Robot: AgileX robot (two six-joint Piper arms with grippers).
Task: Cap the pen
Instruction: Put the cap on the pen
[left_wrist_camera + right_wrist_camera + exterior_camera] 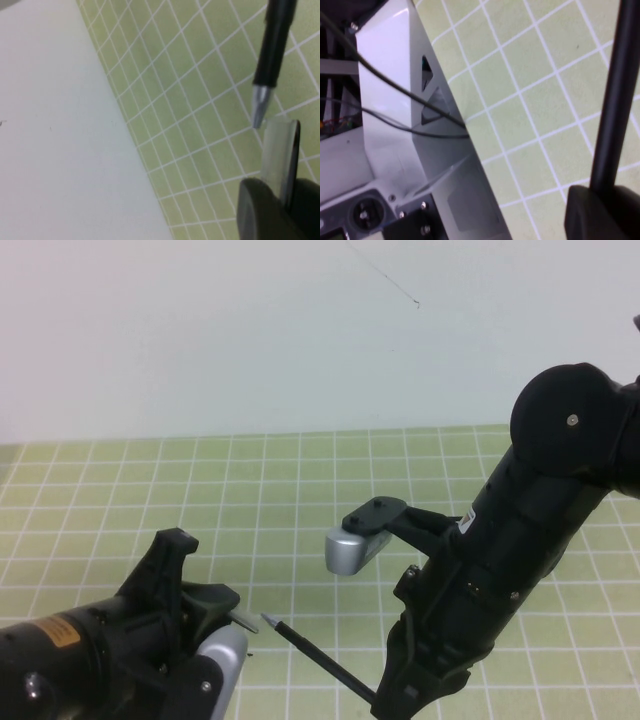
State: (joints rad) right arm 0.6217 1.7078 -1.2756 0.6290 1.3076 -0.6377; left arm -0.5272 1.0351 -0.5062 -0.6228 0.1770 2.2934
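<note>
While gripped at its rear end by the right tool [600,205], shut on the barrel, the pen [315,650] hangs above the green bench [300,500], long axis slanting up-left toward the left tool [272,200]. Silver tip [260,107] just beside the mouth of the clear cap [280,155], clamped in that left tool. Judged slightly off line; needs axis alignment before pushing in.

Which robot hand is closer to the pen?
Right. The right hand grips the pen by its back end. The left hand holds the clear cap just off its silver tip.
</note>
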